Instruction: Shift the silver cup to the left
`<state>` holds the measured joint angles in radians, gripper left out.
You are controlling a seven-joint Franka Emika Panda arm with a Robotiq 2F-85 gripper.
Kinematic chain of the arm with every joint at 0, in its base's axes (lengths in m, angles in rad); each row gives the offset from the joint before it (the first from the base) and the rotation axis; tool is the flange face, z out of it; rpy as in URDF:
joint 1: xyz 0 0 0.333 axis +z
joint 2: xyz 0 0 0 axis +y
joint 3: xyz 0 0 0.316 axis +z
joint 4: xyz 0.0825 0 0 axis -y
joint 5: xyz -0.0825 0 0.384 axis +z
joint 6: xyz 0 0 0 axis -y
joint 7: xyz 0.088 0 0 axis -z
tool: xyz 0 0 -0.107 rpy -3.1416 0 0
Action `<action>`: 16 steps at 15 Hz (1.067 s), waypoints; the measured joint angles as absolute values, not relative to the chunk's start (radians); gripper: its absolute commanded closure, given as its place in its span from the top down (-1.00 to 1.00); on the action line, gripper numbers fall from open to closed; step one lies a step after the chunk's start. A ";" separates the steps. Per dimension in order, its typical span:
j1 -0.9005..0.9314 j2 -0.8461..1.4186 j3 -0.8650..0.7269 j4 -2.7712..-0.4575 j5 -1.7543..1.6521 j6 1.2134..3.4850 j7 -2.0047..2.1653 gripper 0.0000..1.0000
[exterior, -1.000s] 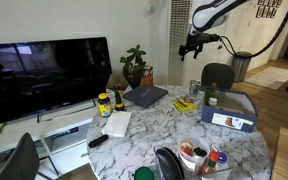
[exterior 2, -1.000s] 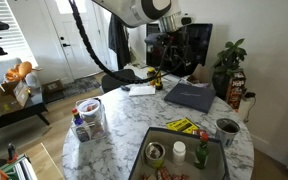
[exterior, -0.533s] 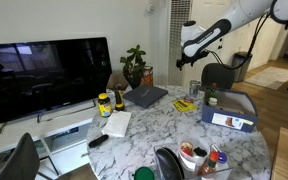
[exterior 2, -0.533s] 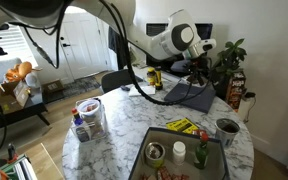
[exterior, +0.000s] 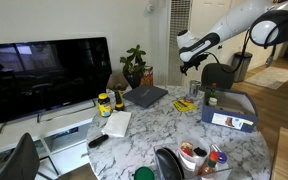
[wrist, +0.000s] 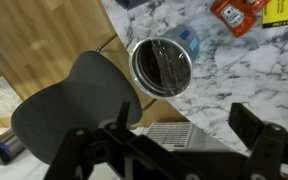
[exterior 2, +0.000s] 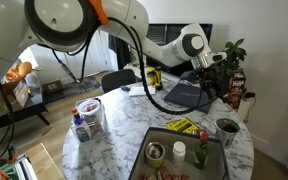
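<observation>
The silver cup [wrist: 162, 64] is a shiny metal tumbler, seen from above in the wrist view. It stands at the marble table's edge. It also shows in both exterior views [exterior: 194, 88] [exterior 2: 227, 129]. My gripper [wrist: 184, 150] is open and empty. Its two dark fingers spread wide at the bottom of the wrist view, with the cup above and between them. In both exterior views the gripper [exterior: 185, 58] [exterior 2: 220, 76] hangs well above the cup, not touching it.
A black chair [wrist: 74, 100] [exterior: 217, 74] stands just off the table edge beside the cup. A yellow packet [exterior: 184, 104], a dark box lid, a blue tray [exterior: 230, 108] and a yellow-lidded jar [exterior: 104, 103] sit on the table. A plant [exterior 2: 230, 58] stands behind.
The arm has swung down and across from high behind the table to a place over the cup's side of the table. The cup has not moved.
</observation>
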<state>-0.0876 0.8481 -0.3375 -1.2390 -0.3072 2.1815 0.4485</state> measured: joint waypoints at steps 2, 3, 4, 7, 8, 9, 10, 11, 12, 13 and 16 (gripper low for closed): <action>-0.088 0.864 -0.348 -1.238 -0.314 2.181 0.455 1.00; -0.089 0.876 -0.353 -1.238 -0.315 2.181 0.455 1.00; -0.091 0.889 -0.358 -1.238 -0.315 2.181 0.455 0.90; -0.097 0.928 -0.363 -1.233 -0.315 2.176 0.451 0.54; -0.099 0.939 -0.363 -1.230 -0.315 2.176 0.449 0.35; -0.100 0.948 -0.363 -1.228 -0.315 2.176 0.446 0.06; -0.100 0.956 -0.363 -1.224 -0.315 2.176 0.444 -0.08; -0.100 0.962 -0.363 -1.220 -0.315 2.176 0.443 -0.21; -0.100 0.967 -0.363 -1.216 -0.315 2.176 0.441 -0.40; -0.099 0.970 -0.363 -1.213 -0.315 2.176 0.436 -0.53; -0.096 0.978 -0.363 -1.206 -0.315 2.172 0.416 -0.55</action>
<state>-0.0962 0.9781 -0.3628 -1.2059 -0.3153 2.1720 0.4158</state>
